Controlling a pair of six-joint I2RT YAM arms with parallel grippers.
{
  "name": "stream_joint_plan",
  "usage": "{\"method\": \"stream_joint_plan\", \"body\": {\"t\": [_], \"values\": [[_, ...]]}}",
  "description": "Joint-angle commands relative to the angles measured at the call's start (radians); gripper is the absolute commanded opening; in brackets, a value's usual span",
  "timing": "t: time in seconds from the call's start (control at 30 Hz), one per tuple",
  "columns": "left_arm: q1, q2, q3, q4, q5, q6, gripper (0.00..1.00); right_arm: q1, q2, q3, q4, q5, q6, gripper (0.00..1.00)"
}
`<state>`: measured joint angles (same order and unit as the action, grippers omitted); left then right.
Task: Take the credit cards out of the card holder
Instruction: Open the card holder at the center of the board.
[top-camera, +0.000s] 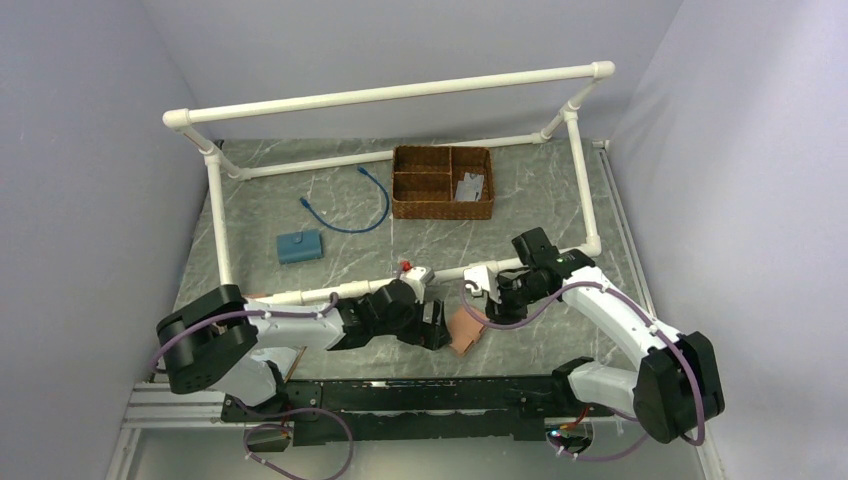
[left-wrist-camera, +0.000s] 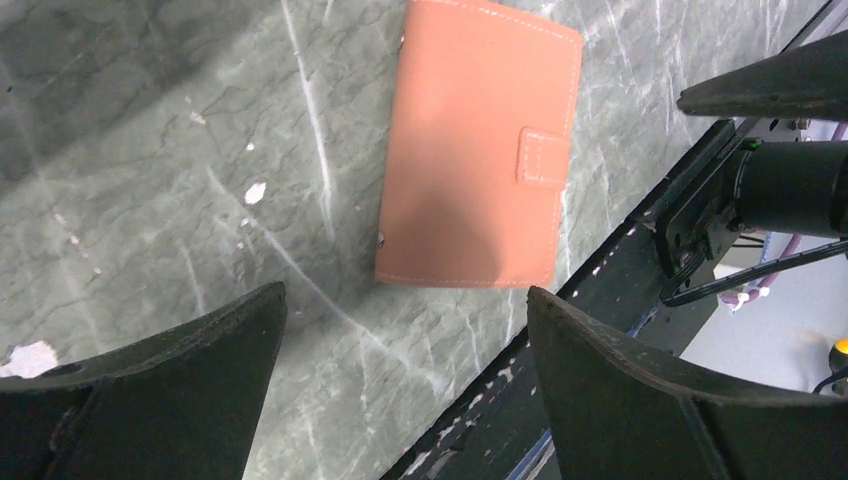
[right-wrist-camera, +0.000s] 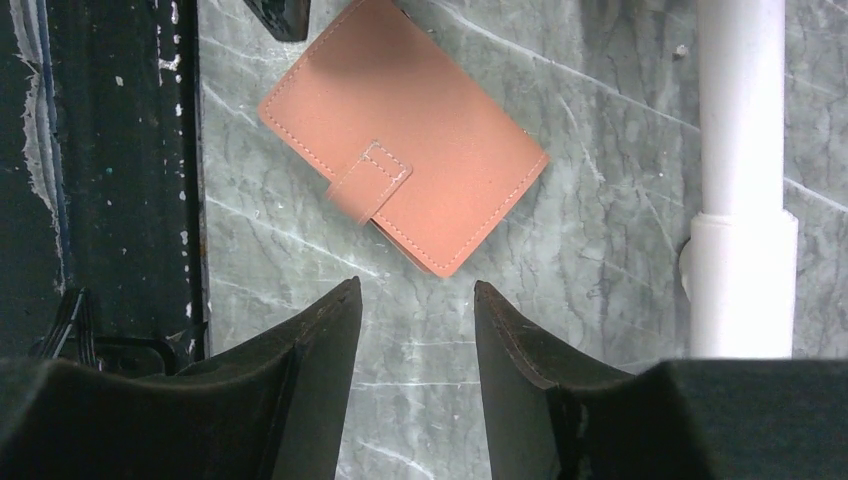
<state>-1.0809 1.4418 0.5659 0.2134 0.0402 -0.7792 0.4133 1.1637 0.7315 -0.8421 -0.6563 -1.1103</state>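
Note:
The card holder is a reddish-brown leather wallet lying shut on the table near its front edge, its strap tab fastened. It also shows in the left wrist view and in the right wrist view. No credit cards are in view; the wallet is closed. My left gripper is open and empty, just left of the wallet and above the table. My right gripper is open and empty, just behind and to the right of the wallet.
A white pipe frame surrounds the table; its near bar runs just behind the grippers. A wicker basket stands at the back. A blue cable and a small blue wallet lie at back left. A black rail borders the front edge.

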Motion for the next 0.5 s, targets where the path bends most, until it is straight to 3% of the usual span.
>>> {"method": "stream_joint_plan", "body": {"t": [0.0, 0.47], "values": [[-0.023, 0.04, 0.084, -0.024, -0.038, -0.025, 0.96, -0.01, -0.015, 0.026, -0.031, -0.051, -0.008, 0.48], [-0.116, 0.249, 0.308, -0.324, -0.16, -0.061, 0.93, -0.011, -0.02, 0.023, -0.034, -0.042, -0.013, 0.49]]}}
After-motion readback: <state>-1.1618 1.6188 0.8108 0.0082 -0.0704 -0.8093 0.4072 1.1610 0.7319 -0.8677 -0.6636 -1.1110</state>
